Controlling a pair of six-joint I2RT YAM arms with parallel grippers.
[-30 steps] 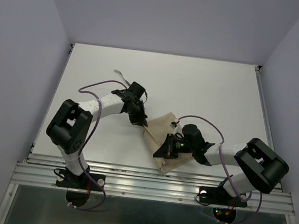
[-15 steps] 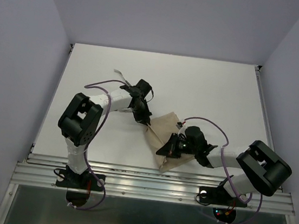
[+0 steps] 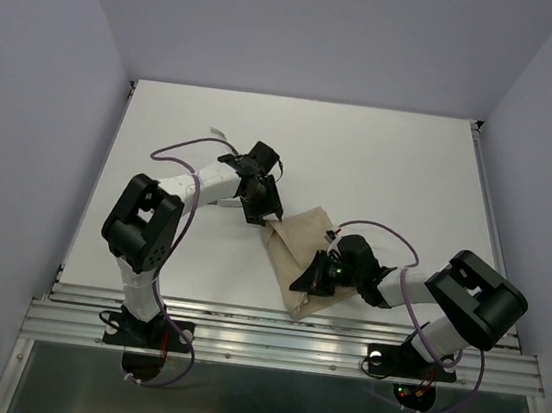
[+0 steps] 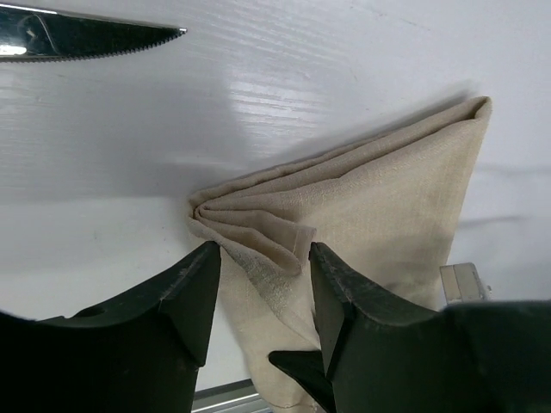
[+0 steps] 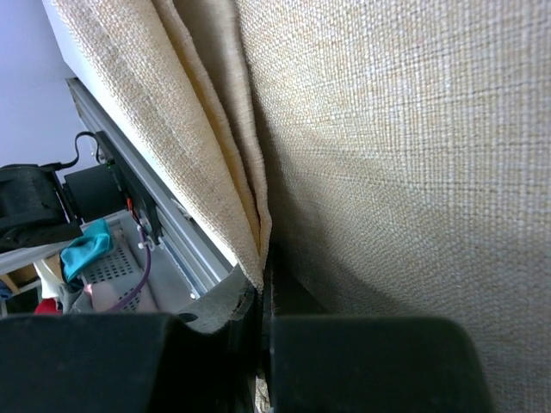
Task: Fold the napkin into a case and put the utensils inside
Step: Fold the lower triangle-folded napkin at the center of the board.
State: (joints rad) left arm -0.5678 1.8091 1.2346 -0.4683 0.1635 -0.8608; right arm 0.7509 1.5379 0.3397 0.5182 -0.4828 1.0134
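Observation:
The beige napkin [image 3: 297, 253] lies folded into a rough rectangle near the table's front edge. My left gripper [image 3: 268, 216] is at its far-left corner and stands open, its fingers either side of the bunched cloth corner [image 4: 250, 225], which lies loose between them. My right gripper [image 3: 310, 277] is shut on a folded edge of the napkin [image 5: 250, 215], with cloth filling most of that view. One of the utensils, a knife [image 4: 86, 36], lies on the table beyond the napkin; a thin utensil end [image 3: 220, 136] shows past the left arm.
A metal rail [image 3: 280, 340] runs along the table's near edge, just below the napkin. Purple cables [image 3: 379, 227] loop over both arms. Grey walls close in the table at the back and sides. The rail [image 5: 120, 176] and clutter beyond it show in the right wrist view.
My left gripper has opened and let go of the napkin's corner, which now lies bunched between its fingers. The left arm shifted slightly. The right gripper stays shut on the cloth.

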